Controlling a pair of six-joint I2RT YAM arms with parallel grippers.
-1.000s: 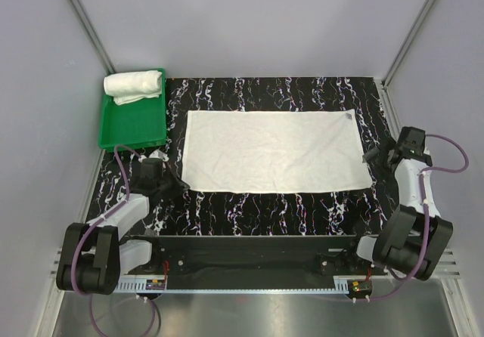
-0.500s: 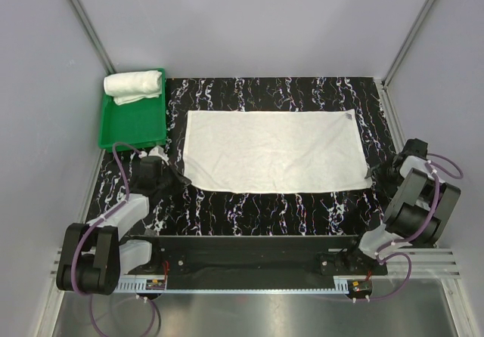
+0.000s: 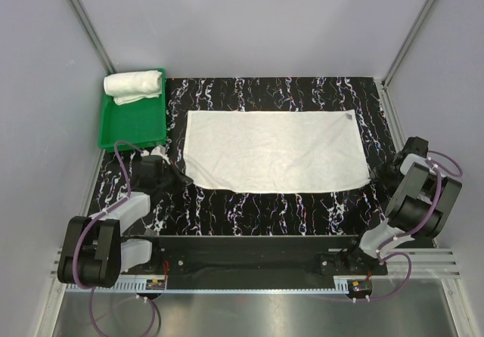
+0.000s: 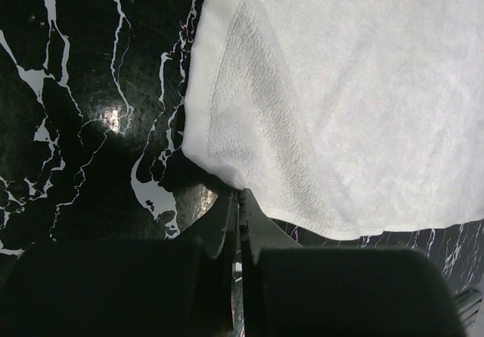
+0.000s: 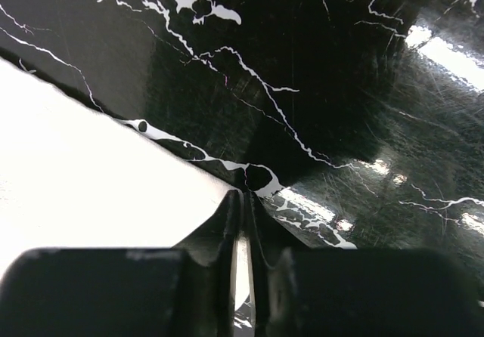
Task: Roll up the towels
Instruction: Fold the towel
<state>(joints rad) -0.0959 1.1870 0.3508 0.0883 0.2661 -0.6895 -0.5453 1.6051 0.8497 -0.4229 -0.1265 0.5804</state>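
A plain white cloth towel [image 3: 274,149] is spread flat on the black marbled table [image 3: 265,212], just right of the green plastic tray [image 3: 132,125]. A second white towel [image 3: 134,86] is parked, rolled up, in the tray's far end. The left gripper [image 4: 240,195] is clamped shut at the flat towel's near corner by the tray, and the right gripper [image 5: 243,195] is clamped shut at the near corner farthest from it. Whether any cloth is pinched can't be told.

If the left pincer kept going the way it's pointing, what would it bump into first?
The spread-out white cloth towel, most likely. The left pincer, jaws together, points at that towel's near corner and sits right at its hem. I cannot tell whether it would slide over or under the cloth.
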